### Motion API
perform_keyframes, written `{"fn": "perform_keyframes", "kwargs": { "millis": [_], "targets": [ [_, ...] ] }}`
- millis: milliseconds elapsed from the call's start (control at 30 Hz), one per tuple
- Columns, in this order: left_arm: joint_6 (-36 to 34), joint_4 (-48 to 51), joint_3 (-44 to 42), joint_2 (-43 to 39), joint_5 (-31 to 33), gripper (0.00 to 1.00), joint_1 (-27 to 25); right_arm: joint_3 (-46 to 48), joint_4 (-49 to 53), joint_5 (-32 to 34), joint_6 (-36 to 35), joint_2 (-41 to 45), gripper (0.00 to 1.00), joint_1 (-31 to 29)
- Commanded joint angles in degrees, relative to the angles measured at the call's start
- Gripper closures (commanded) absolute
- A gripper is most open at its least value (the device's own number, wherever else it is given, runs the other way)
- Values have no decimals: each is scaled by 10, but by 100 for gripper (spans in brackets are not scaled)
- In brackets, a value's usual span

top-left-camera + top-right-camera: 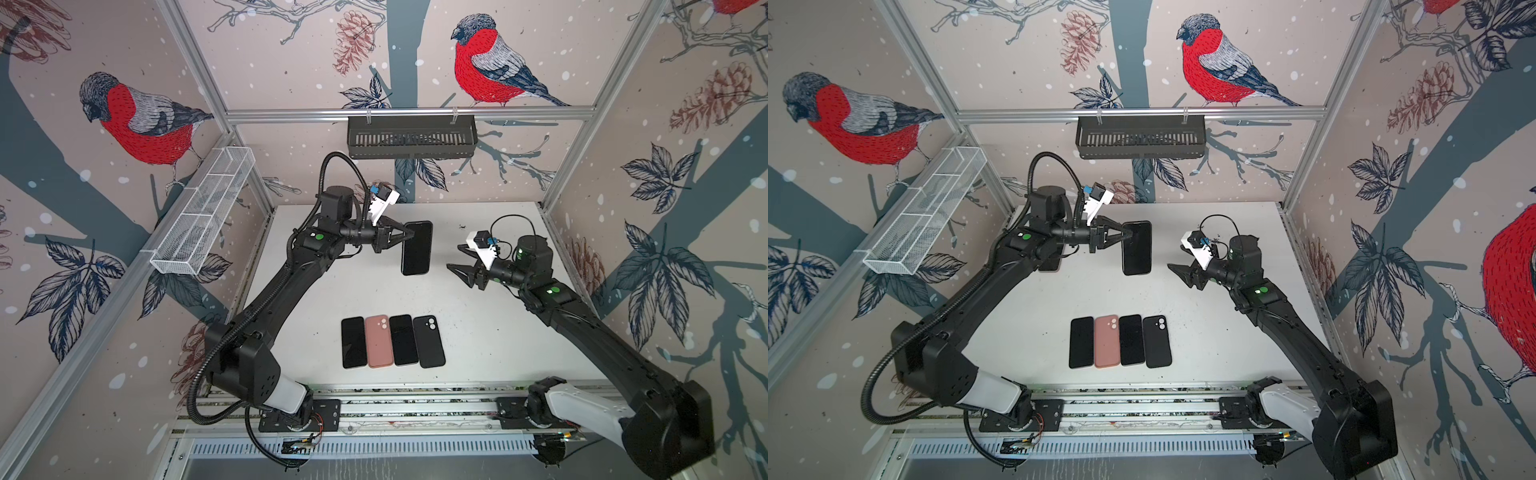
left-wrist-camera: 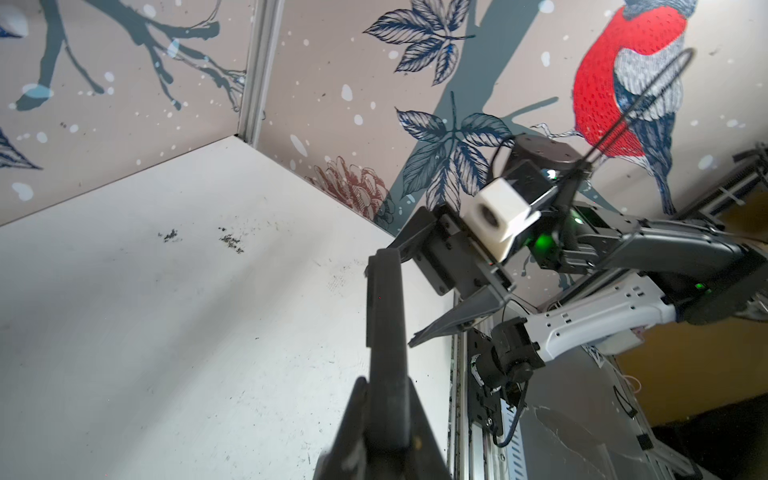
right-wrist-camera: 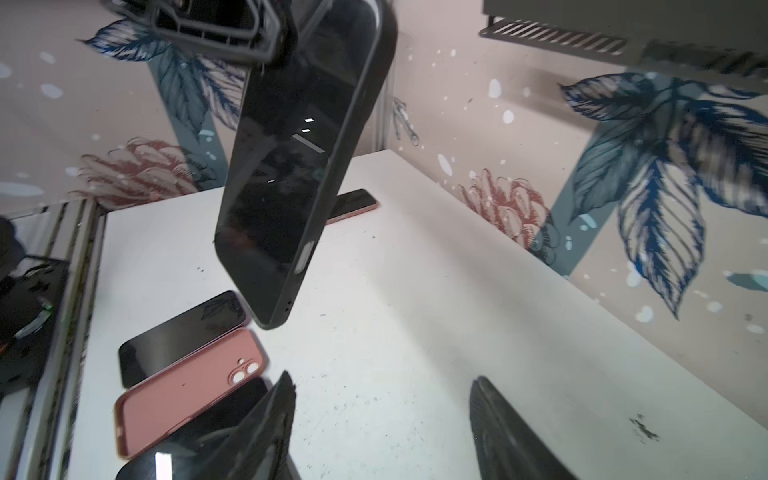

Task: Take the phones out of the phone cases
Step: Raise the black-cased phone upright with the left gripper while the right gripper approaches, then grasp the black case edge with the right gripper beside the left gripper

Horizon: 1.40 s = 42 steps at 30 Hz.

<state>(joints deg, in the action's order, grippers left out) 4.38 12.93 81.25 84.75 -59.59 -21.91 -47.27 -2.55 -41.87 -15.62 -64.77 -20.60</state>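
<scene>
A black phone [image 3: 286, 166] sits in a black phone case [image 3: 357, 133] and hangs in the air above the back of the table. My left gripper [image 1: 409, 236] [image 1: 1128, 236] is shut on its far end from the left, the screen facing the front in both top views. In the left wrist view the cased phone [image 2: 384, 324] shows edge-on between the shut fingers of the left gripper [image 2: 384, 390]. My right gripper [image 1: 454, 257] [image 1: 1175, 257] [image 3: 383, 380] stands open and empty, a short gap to the right of the phone, touching nothing.
On the white table [image 1: 478, 332], near the front, lie a black phone [image 1: 353, 343], a pink case [image 1: 379, 341], another black phone [image 1: 403, 340] and a black case [image 1: 429, 341]. A phone in a pink case [image 3: 355, 204] lies behind the held one. A black basket [image 1: 411, 137] hangs on the back wall.
</scene>
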Motion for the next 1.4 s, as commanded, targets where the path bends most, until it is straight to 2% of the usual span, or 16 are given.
{"fn": "perform_keyframes", "kwargs": {
  "millis": [0,300,600,767,900,1033,1100,1233,1367],
  "targets": [
    [-53,1,-7,-16,-37,100,1,-10,31,-64,-55,-14,35,-13],
    [-54,-27,-29,-29,-48,100,0,-22,30,-81,-90,-36,37,-55],
    [-31,-77,-62,-47,-67,100,0,-58,43,-97,-103,-90,49,-78],
    [-18,-97,-74,-50,-69,100,0,-72,50,-112,-109,-110,64,-87],
    [-14,-103,-77,-52,-72,100,0,-78,61,-112,-124,-119,85,-90],
    [-1,-112,-76,-50,-56,100,0,-75,79,-133,-152,-122,91,-92],
    [44,-159,-86,-42,-57,100,0,-76,89,-133,-183,-121,97,-97],
    [144,-248,-105,-17,-65,100,-8,-73,57,-130,-217,-110,99,-97],
    [327,-428,-138,17,-81,100,-12,-79,36,-69,-286,-112,100,-108]
  ]
}}
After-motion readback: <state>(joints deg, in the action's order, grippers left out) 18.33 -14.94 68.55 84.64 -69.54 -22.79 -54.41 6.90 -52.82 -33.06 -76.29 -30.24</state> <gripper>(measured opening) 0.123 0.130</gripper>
